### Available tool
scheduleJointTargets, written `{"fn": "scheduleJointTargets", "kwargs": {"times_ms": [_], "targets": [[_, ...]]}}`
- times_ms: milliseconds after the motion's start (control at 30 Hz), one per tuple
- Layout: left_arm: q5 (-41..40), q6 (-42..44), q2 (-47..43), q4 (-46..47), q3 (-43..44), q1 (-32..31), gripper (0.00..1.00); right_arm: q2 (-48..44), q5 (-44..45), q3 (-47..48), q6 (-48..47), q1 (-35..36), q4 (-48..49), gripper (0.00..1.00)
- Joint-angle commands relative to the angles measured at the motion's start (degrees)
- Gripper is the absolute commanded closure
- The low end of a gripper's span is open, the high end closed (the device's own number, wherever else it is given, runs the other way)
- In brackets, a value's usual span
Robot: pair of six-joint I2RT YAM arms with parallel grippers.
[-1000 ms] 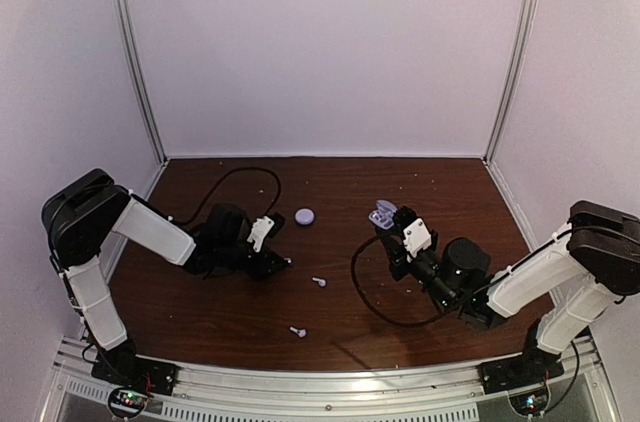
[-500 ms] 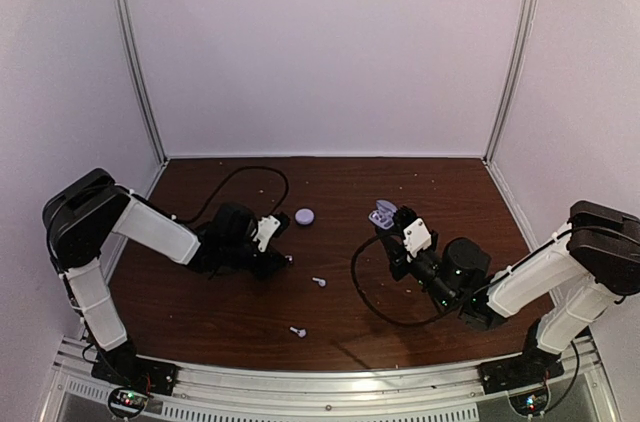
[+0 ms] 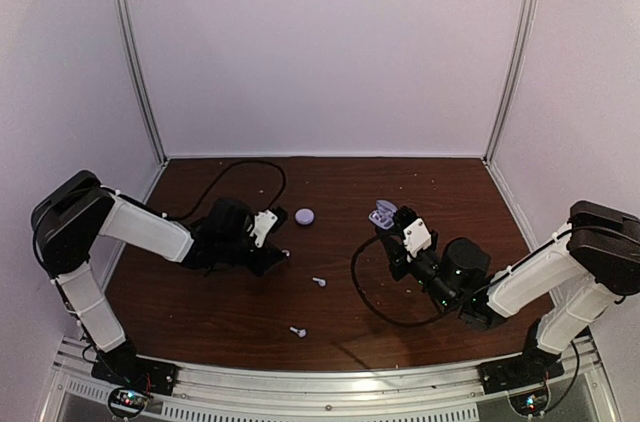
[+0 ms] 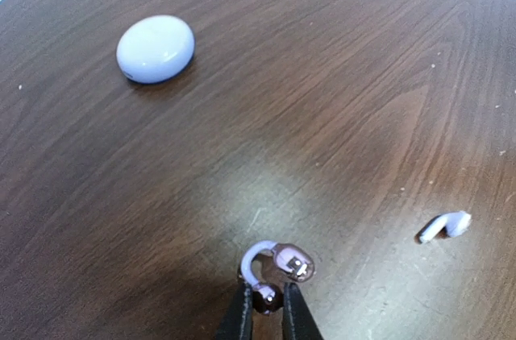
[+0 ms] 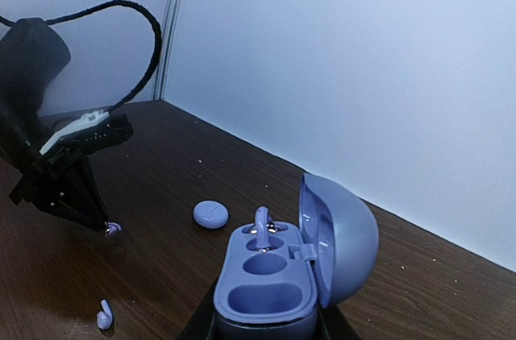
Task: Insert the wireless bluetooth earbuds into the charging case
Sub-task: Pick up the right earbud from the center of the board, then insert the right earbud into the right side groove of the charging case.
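My left gripper (image 4: 268, 314) is shut on a small lavender hook-shaped earbud (image 4: 276, 269) with a shiny bead, low over the brown table. From the top view that gripper (image 3: 283, 255) is left of centre. My right gripper (image 5: 266, 330) is shut on the open lavender charging case (image 5: 270, 288), lid (image 5: 343, 231) tipped up to the right. One earbud (image 5: 262, 231) stands in the case's far slot and the nearer slots are empty. In the top view the case (image 3: 382, 213) is right of centre.
A closed round lavender case (image 3: 304, 215) lies between the arms, also seen in the left wrist view (image 4: 156, 48). A white stemmed earbud (image 3: 319, 282) lies near the middle, another (image 3: 298, 331) nearer the front. Black cables loop behind the left arm (image 3: 245, 168) and beside the right one (image 3: 362, 287).
The left jaws have closed onto the hook-shaped earbud, and the left gripper has shifted slightly back and left. The right arm and the case have not moved.
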Motion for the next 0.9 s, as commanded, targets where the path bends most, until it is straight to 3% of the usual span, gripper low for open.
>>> {"fn": "scheduleJointTargets", "kwargs": {"times_ms": [0,267,533,867], "targets": [[2.0,1.7,-4.9,2.0,-1.3,-0.6,0.97,-0.2,-1.1,-0.1,0.9,-0.3,0.7,1.0],[3.4,4.4,-10.6,0.7,-1.4,-2.8,0.98,1.2,-7.5,0.1,1.5,-0.4,1.0,1.0],[1.9,9.1,-17.8,-6.3,6.0,-11.6,0.97,3.2,-17.8,1.7,3.2,-0.4,0.2,1.0],[-1.1,9.9,-14.8,-10.2,15.8,-19.0,0.97,4.1,-25.0,2.4,6.0,-0.4,0.8,1.0]]}}
